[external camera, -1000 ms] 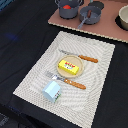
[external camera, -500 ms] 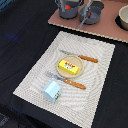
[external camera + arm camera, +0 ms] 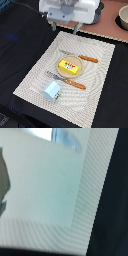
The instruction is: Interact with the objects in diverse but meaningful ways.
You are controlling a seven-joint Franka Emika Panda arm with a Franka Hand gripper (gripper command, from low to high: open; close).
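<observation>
The white robot gripper (image 3: 65,26) is seen above the far edge of the beige woven placemat (image 3: 35,75); it is open. The yellow rectangular packet with red label (image 3: 70,66) lies untouched.

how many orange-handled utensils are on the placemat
2. One orange-handled utensil lies beyond the plate, toward the robot; the other orange-handled utensil lies on the plate's near side, by the light blue carton.

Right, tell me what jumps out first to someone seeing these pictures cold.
The yellow packet with a red label grabs the eye, sitting on a pale plate in the middle of the striped placemat, with an orange-handled utensil on either side. Next comes the light blue carton near the mat's front edge. The white robot arm looms over the mat's far end; its gripper is open.
</observation>
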